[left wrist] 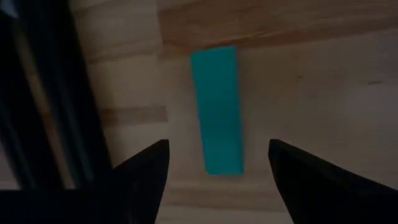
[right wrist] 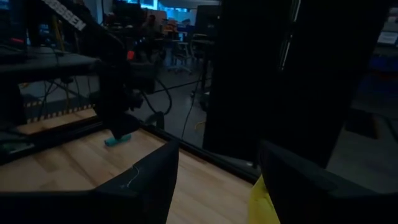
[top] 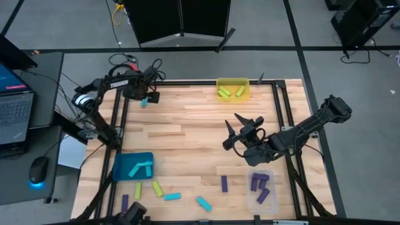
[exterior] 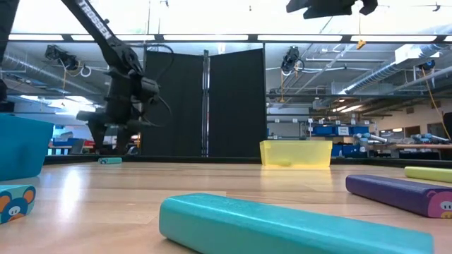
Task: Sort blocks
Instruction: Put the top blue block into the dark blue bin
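A cyan block [top: 144, 102] lies flat on the wood at the table's far left corner; it also shows as the cyan block [left wrist: 216, 112] and the cyan block [exterior: 109, 161]. My left gripper [top: 145, 95] hangs just above it, open, with one finger on each side of the block's near end and a gap to both [left wrist: 218, 146]. My right gripper [top: 240, 133] is open and raised over the table's middle right, holding nothing [right wrist: 217, 152]. Loose cyan [top: 172, 196], yellow-green [top: 157, 188] and purple [top: 224, 183] blocks lie near the front edge.
A yellow bin [top: 232, 80] at the far edge holds yellow-green blocks. A teal bin [top: 119, 167] at front left holds cyan ones, and a clear bin [top: 253, 201] at front right holds purple ones. A black frame rail [left wrist: 56, 93] runs close beside the cyan block.
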